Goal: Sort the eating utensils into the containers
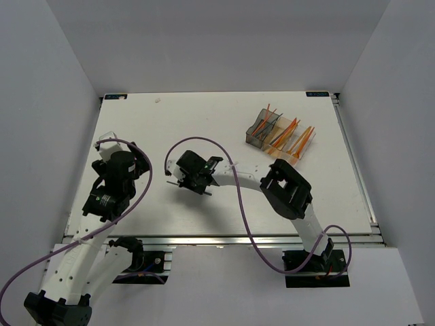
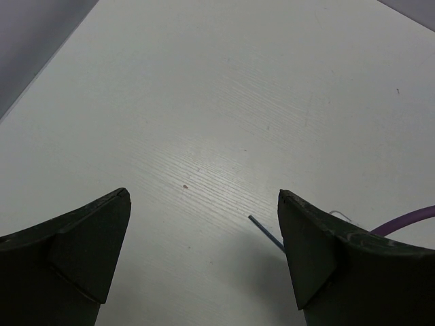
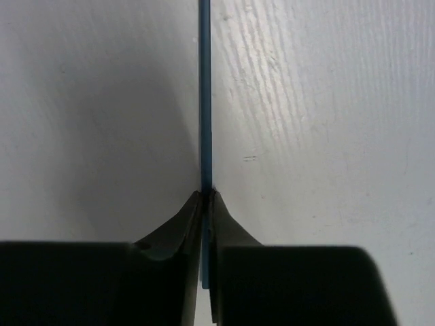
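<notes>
Pinching a thin blue stick [image 3: 204,102], your right gripper [image 3: 205,197] holds seemingly the last loose piece; orange utensils [image 1: 299,142] already stand in the containers [image 1: 253,136] beyond it. Your left gripper [image 2: 204,195] gapes empty.

Left arm [image 1: 64,268], right arm [image 1: 309,231]: white links alternating with chunky black joint housings. Small dark holes dotting left arm's lower white link. Purple cable [image 1: 150,173] looping off left wrist. Second purple cable [image 1: 237,193] trailing along right arm to black base plate [image 1: 316,268]. Left gripper [image 2: 204,195] fingers [image 2: 78,255] showing as dark matte wedges. Right gripper [image 3: 206,193] fingers [image 3: 173,234] looking black, tapering.
</notes>
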Available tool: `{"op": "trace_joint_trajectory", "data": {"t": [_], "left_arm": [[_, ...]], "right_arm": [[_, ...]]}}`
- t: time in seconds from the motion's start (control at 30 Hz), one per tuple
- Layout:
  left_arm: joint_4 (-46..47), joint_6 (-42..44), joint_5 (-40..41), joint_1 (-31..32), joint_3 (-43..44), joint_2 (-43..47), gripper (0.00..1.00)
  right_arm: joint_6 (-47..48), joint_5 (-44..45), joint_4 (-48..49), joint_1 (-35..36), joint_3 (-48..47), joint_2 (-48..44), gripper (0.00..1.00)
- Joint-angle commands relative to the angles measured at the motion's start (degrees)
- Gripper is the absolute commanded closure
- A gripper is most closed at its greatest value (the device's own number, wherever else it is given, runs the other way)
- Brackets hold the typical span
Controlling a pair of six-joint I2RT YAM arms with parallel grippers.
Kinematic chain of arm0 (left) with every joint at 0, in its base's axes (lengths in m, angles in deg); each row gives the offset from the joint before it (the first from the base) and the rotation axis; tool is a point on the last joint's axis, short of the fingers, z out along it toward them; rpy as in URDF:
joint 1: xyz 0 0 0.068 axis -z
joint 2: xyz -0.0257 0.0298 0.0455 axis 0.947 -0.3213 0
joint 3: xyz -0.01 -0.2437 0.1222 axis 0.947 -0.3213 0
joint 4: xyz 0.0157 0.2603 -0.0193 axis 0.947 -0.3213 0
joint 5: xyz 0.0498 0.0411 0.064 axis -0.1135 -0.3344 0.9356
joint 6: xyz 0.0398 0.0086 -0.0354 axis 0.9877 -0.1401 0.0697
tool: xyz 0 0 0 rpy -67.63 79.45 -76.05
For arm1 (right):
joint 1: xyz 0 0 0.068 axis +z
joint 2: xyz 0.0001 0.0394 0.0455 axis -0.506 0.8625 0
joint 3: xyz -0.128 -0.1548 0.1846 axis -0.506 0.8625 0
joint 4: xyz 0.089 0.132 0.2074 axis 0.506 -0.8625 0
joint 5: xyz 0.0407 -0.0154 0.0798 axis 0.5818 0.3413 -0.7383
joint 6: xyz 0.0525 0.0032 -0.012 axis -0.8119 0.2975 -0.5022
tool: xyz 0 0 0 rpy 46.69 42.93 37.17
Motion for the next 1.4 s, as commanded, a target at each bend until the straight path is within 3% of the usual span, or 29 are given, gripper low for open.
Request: {"op": "trace_joint_trajectory", "data": {"t": [0.0,0.03,0.1,0.23,0.33,0.47,0.53,0.63,0.87,1.1,1.37], "left_arm": [[0.3,0.3,-0.5,-0.3,0.0,0.4,0.02],[0.3,0.3,-0.5,-0.2,0.0,0.4,0.02],[0.3,0.3,-0.5,-0.3,-0.1,0.4,0.02],[0.3,0.3,-0.5,-0.3,0.0,0.4,0.02],[0.3,0.4,-0.6,-0.3,-0.1,0.4,0.02],[0.3,0.4,-0.6,-0.3,0.0,0.2,0.02],[0.3,0.4,-0.6,-0.3,0.0,0.2,0.02],[0.4,0.5,-0.7,-0.3,0.0,0.3,0.02],[0.7,0.9,-1.1,-0.3,0.1,-0.8,0.02],[0.8,1.1,-1.5,-0.3,0.0,-0.7,0.02],[0.9,1.4,-2.2,-0.3,0.0,-1.0,0.02]], "right_arm": [[1.3,-5.9,-4.9,-0.1,2.5,3.0,0.95],[1.3,-7.5,-5.5,-0.4,1.8,3.6,1.00],[-0.2,-7.7,-6.2,-0.8,0.3,3.9,1.00],[-7.8,-6.8,2.2,-3.4,2.9,-3.5,1.00],[-19.1,-5.4,13.1,-8.9,8.4,-12.3,1.00],[-36.5,-2.1,22.2,-23.2,15.3,-21.2,1.00],[-41.6,4.8,26.7,-28.5,18.3,-22.9,1.00],[-44.5,11.4,27.5,-32.2,17.7,-22.5,1.00],[-47.2,16.7,25.5,-38.8,7.3,-13.5,1.00],[-46.3,22.7,25.5,-39.4,2.6,-7.8,1.00],[-46.0,22.1,25.2,-40.1,1.8,-4.5,1.00]]}}
